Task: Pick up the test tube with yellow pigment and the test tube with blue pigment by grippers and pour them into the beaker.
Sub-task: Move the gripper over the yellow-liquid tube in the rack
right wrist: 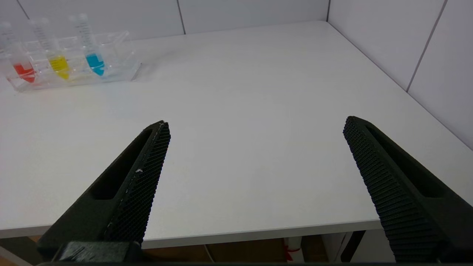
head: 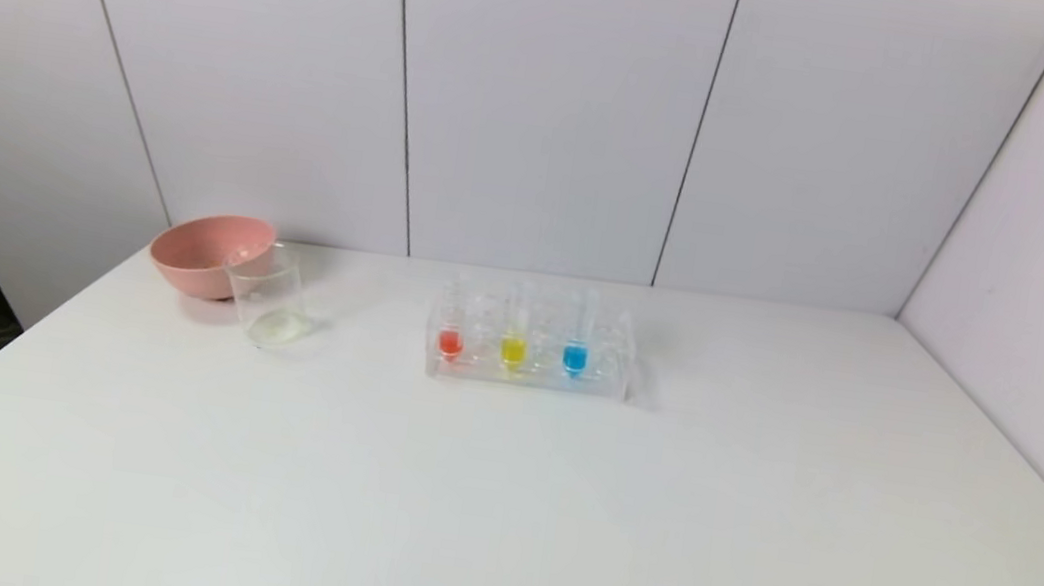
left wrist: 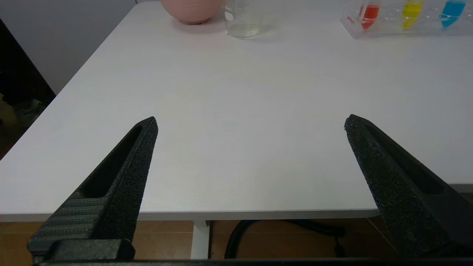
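The test tube with yellow pigment [head: 514, 347] and the test tube with blue pigment [head: 575, 354] stand upright in a clear rack [head: 611, 385] at the middle back of the white table. They also show in the left wrist view [left wrist: 411, 11] [left wrist: 451, 10] and the right wrist view [right wrist: 59, 65] [right wrist: 95, 62]. The beaker [head: 270, 305] stands to the rack's left, in front of the pink bowl. My left gripper [left wrist: 250, 123] and right gripper [right wrist: 257, 125] are open and empty, held off the table's near edge, out of the head view.
A red-liquid tube [head: 451, 341] stands at the rack's left end. A pink bowl [head: 206, 254] sits at the back left, close behind the beaker. White wall panels close the back and right. The table's left edge drops to the floor.
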You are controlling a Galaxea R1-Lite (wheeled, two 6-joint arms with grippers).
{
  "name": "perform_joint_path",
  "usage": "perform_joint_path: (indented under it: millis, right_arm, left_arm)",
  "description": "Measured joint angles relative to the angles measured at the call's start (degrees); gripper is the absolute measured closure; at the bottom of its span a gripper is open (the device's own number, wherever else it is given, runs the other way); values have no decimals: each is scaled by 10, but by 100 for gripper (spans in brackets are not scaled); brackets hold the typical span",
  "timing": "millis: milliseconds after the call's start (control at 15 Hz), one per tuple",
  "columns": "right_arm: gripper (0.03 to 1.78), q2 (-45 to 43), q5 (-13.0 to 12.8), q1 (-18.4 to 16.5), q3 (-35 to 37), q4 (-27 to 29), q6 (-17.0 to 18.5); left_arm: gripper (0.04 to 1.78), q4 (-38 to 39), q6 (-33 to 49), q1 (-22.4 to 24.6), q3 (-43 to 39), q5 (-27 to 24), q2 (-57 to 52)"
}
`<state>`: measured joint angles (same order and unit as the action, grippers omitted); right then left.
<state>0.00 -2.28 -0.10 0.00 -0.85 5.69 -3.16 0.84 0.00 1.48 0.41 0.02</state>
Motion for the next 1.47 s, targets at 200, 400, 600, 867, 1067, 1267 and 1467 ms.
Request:
perform_joint_path:
  millis: [200, 400, 600, 867, 1067, 1267, 1467]
  right_arm:
    - [10, 0, 0, 0, 0, 0, 0]
    - [10, 0, 0, 0, 0, 0, 0]
    - [10, 0, 0, 0, 0, 0, 0]
    - [10, 0, 0, 0, 0, 0, 0]
    - [10, 0, 0, 0, 0, 0, 0]
    - [10, 0, 0, 0, 0, 0, 0]
    - [10, 0, 0, 0, 0, 0, 0]
  left_arm:
    - [6, 2, 3, 0, -1, 2, 0]
    - [6, -13, 3, 0, 33, -8, 5]
    - [6, -22, 22, 0, 104, -31, 59]
    - [6, 50, 37, 0, 186, -63, 214]
    - [6, 160, 49, -4, 225, -71, 378]
    - [6, 261, 66, -51, 280, -50, 544]
    - [6, 329, 96, -155, 361, 47, 694]
